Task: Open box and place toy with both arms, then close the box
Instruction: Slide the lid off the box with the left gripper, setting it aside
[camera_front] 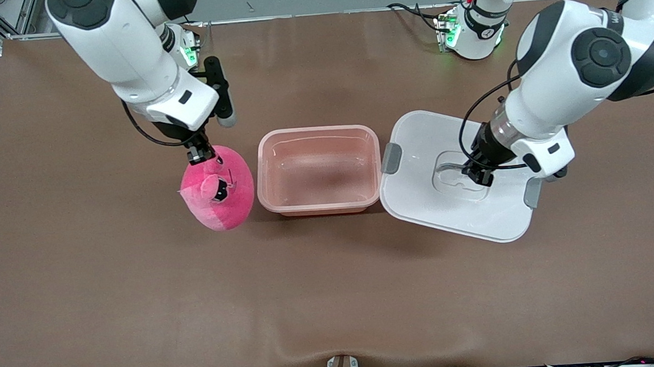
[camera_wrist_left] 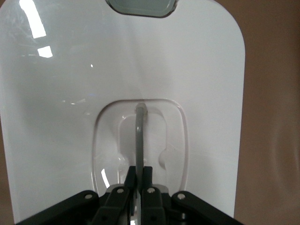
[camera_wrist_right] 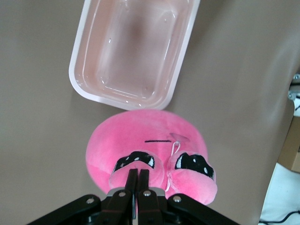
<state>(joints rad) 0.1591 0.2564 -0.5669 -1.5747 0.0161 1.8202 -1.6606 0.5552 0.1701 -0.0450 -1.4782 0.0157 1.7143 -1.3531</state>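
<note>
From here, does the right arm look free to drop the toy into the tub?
Probably yes. The right gripper is shut on the toy, right beside the tub, which is open and holds nothing. The lid hangs in the air toward the left arm's end, its handle pinched by the left gripper.

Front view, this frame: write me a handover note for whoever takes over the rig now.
Left gripper: shut on the lid handle; the white lid hangs in the air beside the box, toward the left arm's end.
Right gripper: shut on the pink plush toy, beside the box toward the right arm's end.
Done: pink box open, nothing in it.
Left: toy into box, lid back on.
</note>
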